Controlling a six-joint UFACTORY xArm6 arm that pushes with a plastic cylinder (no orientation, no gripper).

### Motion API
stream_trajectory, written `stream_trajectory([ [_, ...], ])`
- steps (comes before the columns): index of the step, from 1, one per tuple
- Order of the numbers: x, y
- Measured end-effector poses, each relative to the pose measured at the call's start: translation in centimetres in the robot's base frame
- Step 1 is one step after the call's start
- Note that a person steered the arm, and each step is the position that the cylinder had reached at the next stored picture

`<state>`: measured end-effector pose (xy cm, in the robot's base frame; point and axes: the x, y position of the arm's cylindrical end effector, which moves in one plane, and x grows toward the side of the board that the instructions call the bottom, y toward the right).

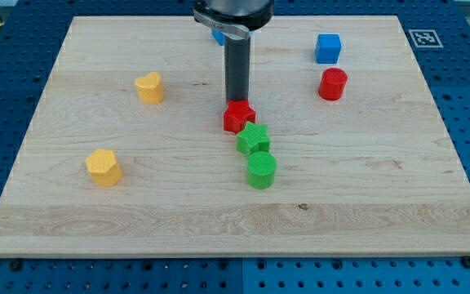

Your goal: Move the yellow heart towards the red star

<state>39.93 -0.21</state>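
While my tip (237, 104) sat bare right behind the red star (238, 117), touching no heart, the yellow heart (149, 86) lay well left of it; looked like approach time, needing a swing round its far left side.

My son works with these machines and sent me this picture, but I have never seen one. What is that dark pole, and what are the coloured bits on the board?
The dark pole is the end of a robot arm. It has no gripper, only a straight rod; it holds nothing and just pushes things by sliding its lower end, my tip, along the wooden board. There is a single camera view, looking down at the board from one side.

On the board lie small blocks. My tip stands right behind the red star, at its top edge. Just below the star are a green star and a green cylinder, close together. At the view's left are the yellow heart and another yellow block. At the view's upper right are a blue cube and a red cylinder. A bit of another blue block peeks out behind the rod.
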Motion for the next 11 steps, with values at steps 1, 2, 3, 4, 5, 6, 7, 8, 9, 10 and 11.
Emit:
stream_trajectory([
  [1,-4.4,-0.7],
  [2,-5.1,-1.6],
  [3,-5.7,-8.9],
  [4,-9.4,-11.5],
  [5,-11.0,-16.8],
  [6,-10.3,-20.5],
  [7,-6.9,-20.8],
  [8,-4.8,-20.7],
  [9,-2.6,-17.8],
  [10,-2.3,-16.0],
  [11,-3.6,-13.5],
])
